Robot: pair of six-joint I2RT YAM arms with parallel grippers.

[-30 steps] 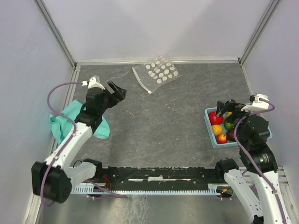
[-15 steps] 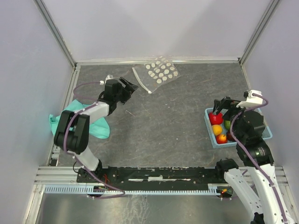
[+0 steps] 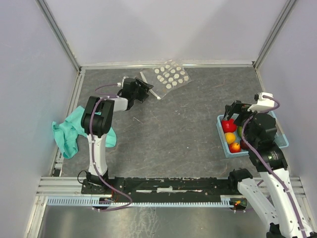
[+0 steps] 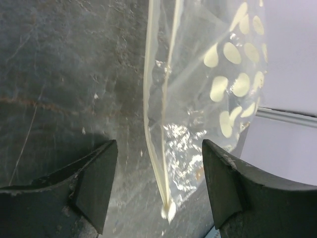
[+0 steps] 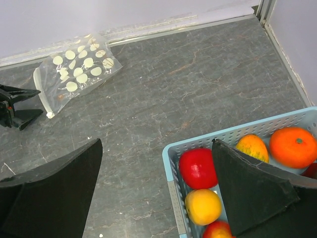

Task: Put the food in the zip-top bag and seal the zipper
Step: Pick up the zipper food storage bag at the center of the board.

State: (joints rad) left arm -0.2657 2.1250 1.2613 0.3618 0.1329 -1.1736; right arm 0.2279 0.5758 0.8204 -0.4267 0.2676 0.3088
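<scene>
Right gripper (image 5: 156, 144): jaws wide apart, over the left rim of the blue basket (image 5: 223, 135). The basket holds the food (image 5: 196, 167): red, yellow and orange pieces. Zip-top bag (image 5: 81, 64) lies flat at the back, near the middle. Left gripper (image 5: 39, 101) stands just beside its zipper (image 5: 43, 96).

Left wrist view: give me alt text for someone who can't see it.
The left gripper is open, with one dark finger on each side of the whitish zipper of a clear zip-top bag printed with white dots, lying on a dark grey table. Neither finger visibly touches the bag.
</scene>
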